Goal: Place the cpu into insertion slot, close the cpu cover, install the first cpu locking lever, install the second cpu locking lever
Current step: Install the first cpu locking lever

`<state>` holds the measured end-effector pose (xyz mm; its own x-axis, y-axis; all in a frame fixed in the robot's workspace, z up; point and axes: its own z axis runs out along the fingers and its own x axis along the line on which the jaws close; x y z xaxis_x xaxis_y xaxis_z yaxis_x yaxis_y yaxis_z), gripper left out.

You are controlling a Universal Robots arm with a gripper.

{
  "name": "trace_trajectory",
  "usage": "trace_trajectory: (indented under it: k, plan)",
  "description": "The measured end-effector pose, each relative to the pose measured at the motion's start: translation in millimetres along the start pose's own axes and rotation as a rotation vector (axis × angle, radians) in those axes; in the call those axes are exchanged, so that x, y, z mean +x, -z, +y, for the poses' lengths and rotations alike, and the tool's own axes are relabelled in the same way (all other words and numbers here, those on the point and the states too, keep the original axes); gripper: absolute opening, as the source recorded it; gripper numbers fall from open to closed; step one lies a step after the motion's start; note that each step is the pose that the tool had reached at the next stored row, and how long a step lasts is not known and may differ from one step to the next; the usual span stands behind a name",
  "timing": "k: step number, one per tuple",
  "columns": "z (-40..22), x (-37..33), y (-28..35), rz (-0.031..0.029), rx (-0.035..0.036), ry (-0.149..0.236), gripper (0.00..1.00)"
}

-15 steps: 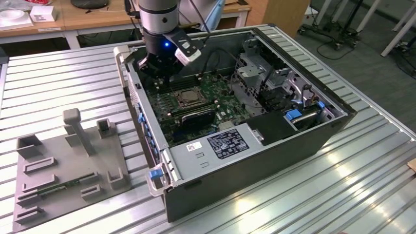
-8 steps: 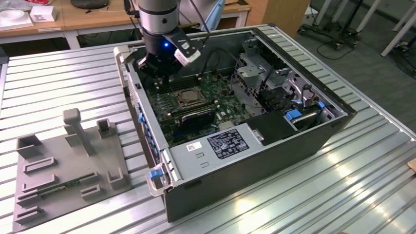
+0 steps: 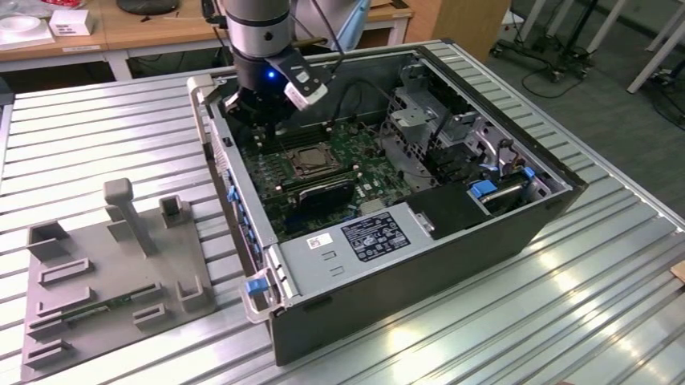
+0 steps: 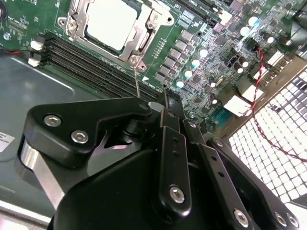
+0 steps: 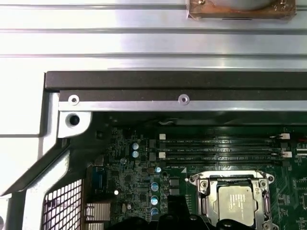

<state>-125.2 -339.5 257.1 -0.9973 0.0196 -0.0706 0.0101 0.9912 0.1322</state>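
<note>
Black multi-link gripper (image 4: 156, 103): clenched shut on nothing. In the second wrist view a thin silvery wire locking lever (image 4: 137, 86) stands nearly upright, top end right at the gripper tip, foot at a corner of the socket; contact unclear.

Small flat pale silvery square cpu (image 4: 112, 24) already sits in the square metal-rimmed insertion slot (image 5: 198, 179) on the green motherboard (image 4: 201, 28). Thin silvery frame-shaped cpu cover (image 4: 79, 21) lies flat around it, cpu showing through the cut-out. Long black memory slots (image 4: 91, 64) run just beside the socket, between it and the gripper.

Exterior view: gripper (image 3: 257, 112) is down inside the open black computer case (image 3: 482, 257), at 11 o'clock from the cpu (image 3: 308, 158). Silvery labelled power supply box (image 3: 358, 241) at 5 o'clock from the cpu. Case lies open side up on a ribbed aluminium bench (image 3: 557, 321). Grey plastic fixture plate (image 3: 107, 273) with upright posts at 8 o'clock from the case, well apart. Blue light (image 3: 269, 76) glows on the arm just above the gripper.
</note>
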Motion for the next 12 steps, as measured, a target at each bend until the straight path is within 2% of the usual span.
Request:
trace_trajectory:
  k: [1, 4, 7, 12]
  plan:
    - [0.0, 0.3, -0.1, -0.0001, -0.0061, 0.000, 0.11]
    - [-0.1, 1.0, -0.4, 0.0003, -0.0423, -0.003, 0.11]
    - [-0.1, 1.5, -0.6, 0.0004, -0.0567, -0.004, 0.11]
    - [-0.2, 2.6, -0.9, 0.0005, -0.0692, -0.005, 0.11]
